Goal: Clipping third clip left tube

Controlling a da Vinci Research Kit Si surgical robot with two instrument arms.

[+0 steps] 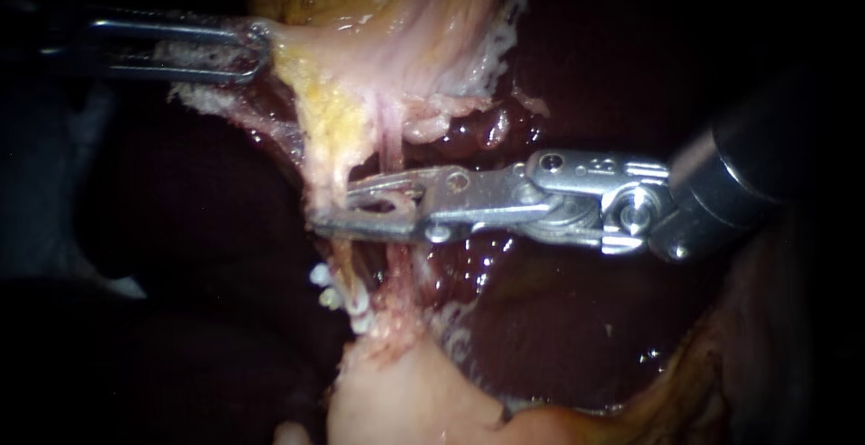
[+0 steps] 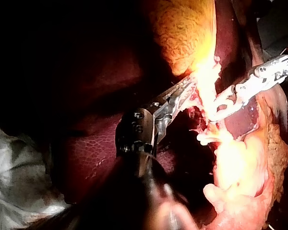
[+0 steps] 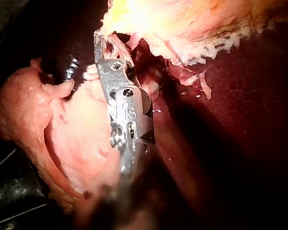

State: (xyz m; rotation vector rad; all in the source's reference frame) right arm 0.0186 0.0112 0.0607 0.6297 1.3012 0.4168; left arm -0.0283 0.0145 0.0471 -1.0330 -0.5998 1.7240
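A thin pink tube [image 1: 389, 139] runs down from the yellow-pink gallbladder [image 1: 360, 13] toward pale tissue below. My right instrument [image 1: 333, 211] comes in from the right, and its two metal jaws lie across this tube, one on each side, closed in on it. Below the jaws, small white clips [image 1: 322, 276] sit on the tissue strand. My left instrument [image 1: 257, 49] at the upper left is shut on the gallbladder's edge and holds it taut. The left wrist view shows the left instrument [image 2: 185, 91] on bright tissue, with the right instrument [image 2: 216, 112] just beyond. In the right wrist view the right instrument [image 3: 103, 40] reaches under the yellow tissue.
Dark red liver [image 1: 559, 319] lies behind and to the right of the tube. A pale pink lump of tissue [image 1: 405, 400] sits below the clips. White gauze [image 2: 14, 167] lies at the side in the left wrist view.
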